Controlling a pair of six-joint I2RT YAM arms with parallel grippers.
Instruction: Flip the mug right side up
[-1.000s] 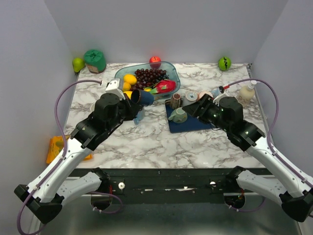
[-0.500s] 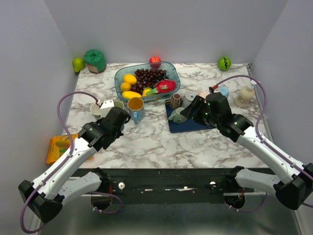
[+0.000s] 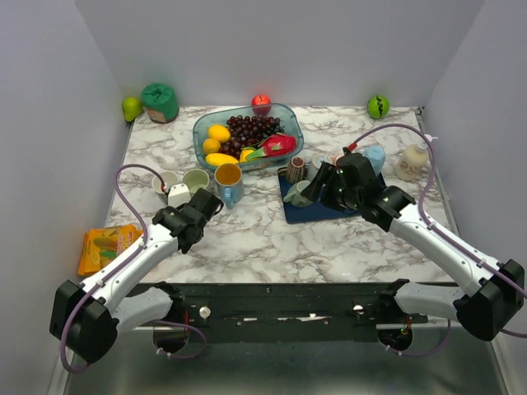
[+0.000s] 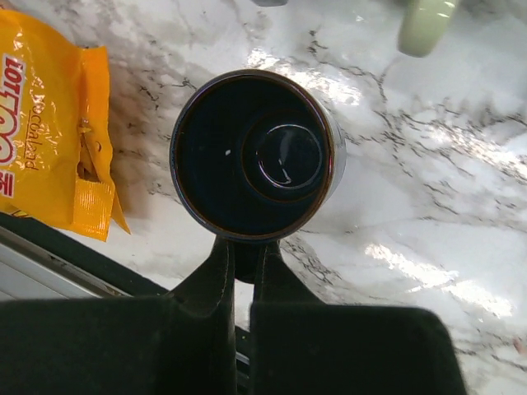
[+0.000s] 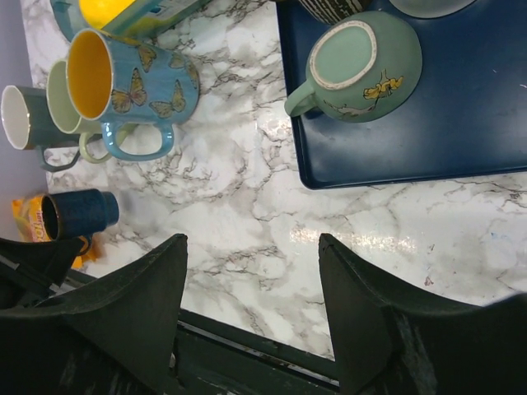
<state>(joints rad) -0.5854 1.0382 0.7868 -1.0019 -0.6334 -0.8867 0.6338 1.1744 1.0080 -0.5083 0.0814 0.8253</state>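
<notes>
A pale green mug (image 5: 362,58) sits upside down, base up, on the dark blue tray (image 5: 461,123); it also shows in the top view (image 3: 300,193). My right gripper (image 5: 251,243) is open and empty, hovering over the marble just near of the tray's left corner (image 3: 317,185). My left gripper (image 4: 243,255) is shut on the handle of a dark blue mug (image 4: 255,156), whose mouth faces up at the camera. That mug (image 5: 78,214) is held in the air near the orange packet. A butterfly mug (image 3: 228,183) stands upright.
A cream mug (image 3: 165,183) and a light green mug (image 3: 196,179) stand left of the butterfly mug. A glass bowl (image 3: 284,115) of fruit is behind. An orange snack packet (image 3: 103,245) lies at the near left edge. A striped cup (image 3: 296,169) and a bottle (image 3: 412,160) stand at the right.
The dark blue mug went down toward the table in my left gripper. My left arm pulled back to the near left. My right gripper moved down over the tray.
</notes>
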